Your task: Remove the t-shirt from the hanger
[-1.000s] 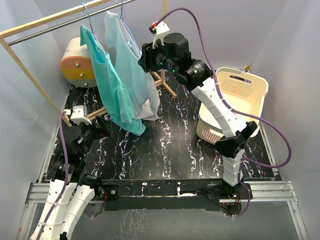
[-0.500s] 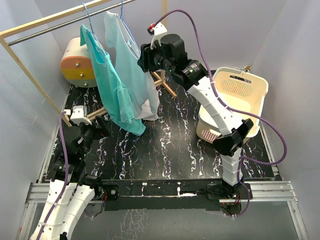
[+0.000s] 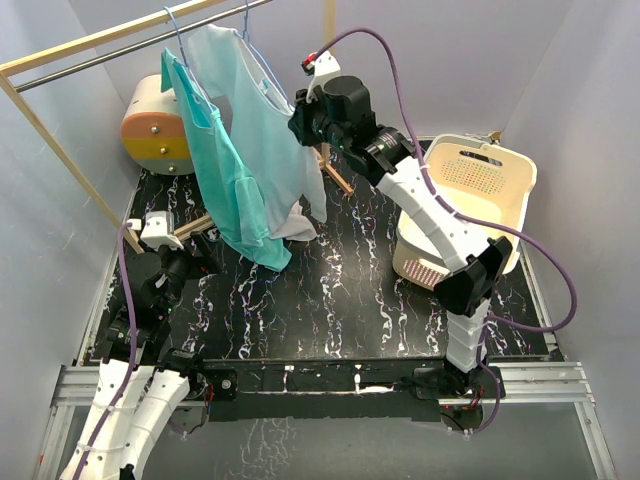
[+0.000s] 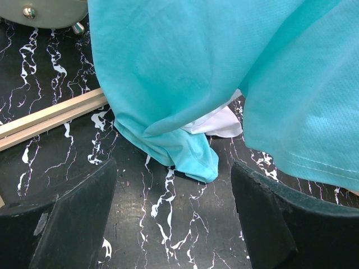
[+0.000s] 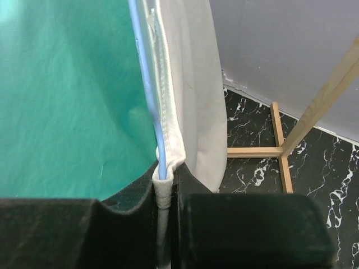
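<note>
Overhead, the rail [image 3: 120, 45] carries two garments: a teal shirt [image 3: 215, 170] and, just right of it, the pale shirt [image 3: 265, 140] on a blue wire hanger [image 3: 262, 72], both falling from the rail down to the table [image 3: 340, 290]. The right gripper [image 3: 300, 125] is raised to just under the rail's right end and pressed against the pale shirt's right edge, seemingly so that a pull can slide the cloth off the hanger's arm. The left gripper [image 3: 180, 262] sits low, well below the rail's left part, near the bottom of the garments. A basket [image 3: 500, 170] stands well right of the rail, probably where the pale shirt is meant to go. From the left wrist, the fingers [image 4: 61, 218] stand wide apart with nothing between them, aimed at the bunched teal cloth and a white fold behind it, perhaps ready to take the bottom. From the right wrist, the jaws are pressed together on the pale shirt's seam [image 5: 168, 129], with the hanger wire running down right alongside. Whether the wire is pinched too I cannot tell; if it is, a pull would likely drag the hanger along the rail.
</note>
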You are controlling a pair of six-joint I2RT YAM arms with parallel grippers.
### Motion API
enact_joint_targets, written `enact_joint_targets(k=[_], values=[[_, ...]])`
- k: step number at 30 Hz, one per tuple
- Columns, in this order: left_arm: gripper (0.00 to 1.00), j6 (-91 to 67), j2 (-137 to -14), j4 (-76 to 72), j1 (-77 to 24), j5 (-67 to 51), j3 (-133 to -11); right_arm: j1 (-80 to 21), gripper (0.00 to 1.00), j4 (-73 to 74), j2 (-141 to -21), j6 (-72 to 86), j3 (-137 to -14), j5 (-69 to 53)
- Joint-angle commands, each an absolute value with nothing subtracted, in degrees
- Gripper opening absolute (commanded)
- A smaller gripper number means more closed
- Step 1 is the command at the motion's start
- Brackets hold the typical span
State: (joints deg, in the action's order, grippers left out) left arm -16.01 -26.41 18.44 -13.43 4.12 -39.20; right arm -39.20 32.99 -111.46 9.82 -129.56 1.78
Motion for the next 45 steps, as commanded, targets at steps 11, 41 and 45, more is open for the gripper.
enact_joint_targets(k=[11, 41, 45], values=[[0.79, -15.47, -25.96, 18.81, -13.46, 4.74, -39.44, -37.48, 0.08, 15.62, -102.76, 11.47, -129.31, 5.99], [0.83, -14.91, -22.77, 14.54, -13.51, -3.20, -41.40, -36.65, 0.08, 16.21, -68.92, 13.24, -94.76, 0.89], [0.83, -14.55, -26.47, 11.21, -13.45, -12.51, -50.58, -36.64, 0.08, 23.89, -58.85, 12.99, -88.70, -2.21]])
